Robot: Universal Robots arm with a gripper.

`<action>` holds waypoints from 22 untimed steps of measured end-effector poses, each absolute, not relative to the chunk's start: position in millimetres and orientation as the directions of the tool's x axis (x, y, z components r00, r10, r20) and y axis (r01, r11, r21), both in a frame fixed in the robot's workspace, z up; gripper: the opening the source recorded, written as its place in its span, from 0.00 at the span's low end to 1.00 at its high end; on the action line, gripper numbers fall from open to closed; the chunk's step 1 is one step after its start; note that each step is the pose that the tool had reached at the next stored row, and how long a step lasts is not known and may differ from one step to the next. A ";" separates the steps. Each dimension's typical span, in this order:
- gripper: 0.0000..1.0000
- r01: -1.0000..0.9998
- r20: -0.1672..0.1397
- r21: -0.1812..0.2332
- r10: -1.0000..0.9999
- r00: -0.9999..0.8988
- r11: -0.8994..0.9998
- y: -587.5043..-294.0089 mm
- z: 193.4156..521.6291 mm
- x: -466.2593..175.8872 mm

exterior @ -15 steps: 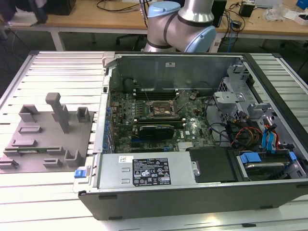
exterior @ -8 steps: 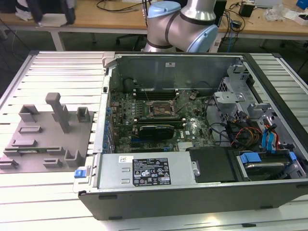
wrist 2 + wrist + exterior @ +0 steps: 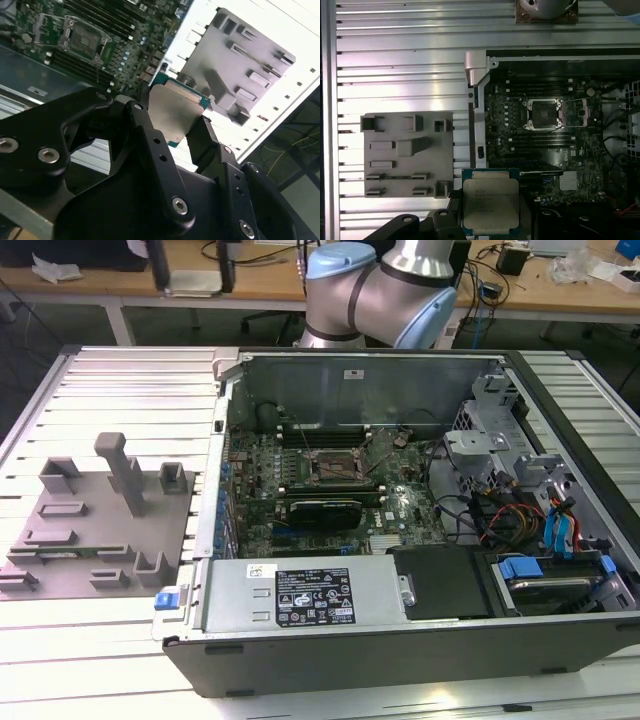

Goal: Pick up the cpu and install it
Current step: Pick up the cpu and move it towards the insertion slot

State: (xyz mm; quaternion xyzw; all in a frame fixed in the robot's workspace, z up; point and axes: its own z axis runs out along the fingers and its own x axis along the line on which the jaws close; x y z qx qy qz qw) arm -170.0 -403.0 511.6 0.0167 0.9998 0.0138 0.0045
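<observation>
Gripper fingers clamped on cpu edges — chip between them; socket well beyond the tips.

cpu: pale silver top, green border.
end effector: matte black, silver screw heads.
fixture plate: plain grey.
surface: bright silver, striped with parallel grooves.
motherboard: dark green.
case: black shell, grey interior.
arm: silver, pale blue caps.

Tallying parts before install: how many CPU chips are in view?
1. The cpu is held in the hand, up clear of the computer case. The socket looks empty; another could lie hidden inside the case.
</observation>
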 end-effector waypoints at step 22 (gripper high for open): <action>0.55 0.033 -0.009 0.028 0.034 -0.999 0.999 -403.0 511.5 -42.1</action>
